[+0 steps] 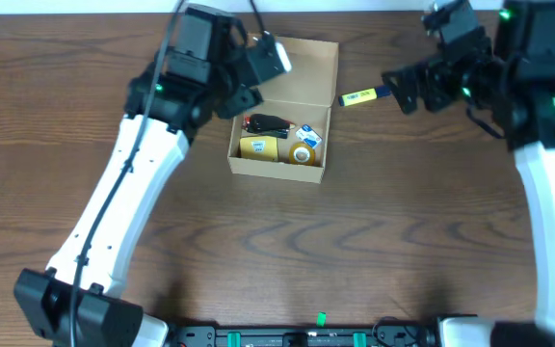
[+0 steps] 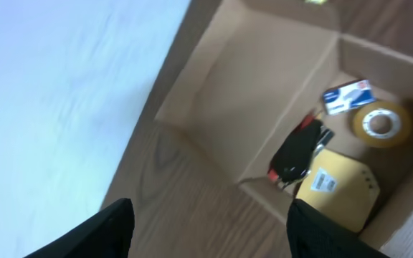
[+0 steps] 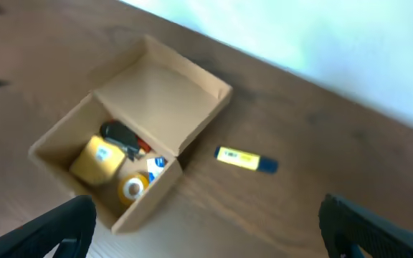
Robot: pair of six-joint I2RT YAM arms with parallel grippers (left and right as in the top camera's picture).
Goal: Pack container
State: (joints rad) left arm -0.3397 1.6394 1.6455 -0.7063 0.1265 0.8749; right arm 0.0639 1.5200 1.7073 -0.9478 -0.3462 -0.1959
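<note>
**Open container, four items inside, both claws released**

1. Left claw (image 2: 206,233): you have its fingers partly open with nothing between them. It hangs over the surface (image 1: 374,241).
2. Container (image 1: 277,170): tan cardboard, standing on the surface just ahead of the left claw, at its far-right side. Its flap lid (image 1: 311,72) is thrown back and lies directly ahead of the claw.
3. Contents, all beyond the left claw's tips:
   - a black piece with red (image 1: 268,122), too blurred for you to identify, perhaps a clip
   - a yellow block (image 1: 258,146), touching the black piece
   - a tape roll (image 1: 303,153)
   - a small blue-and-white packet (image 1: 308,135), just beside the roll
4. Right claw (image 3: 214,233): its fingers are also parted and it grips nothing.
5. Yellow-and-blue marker (image 1: 364,95): lies flat on the surface just ahead of the right claw, between that claw and the container and touching neither.
</note>
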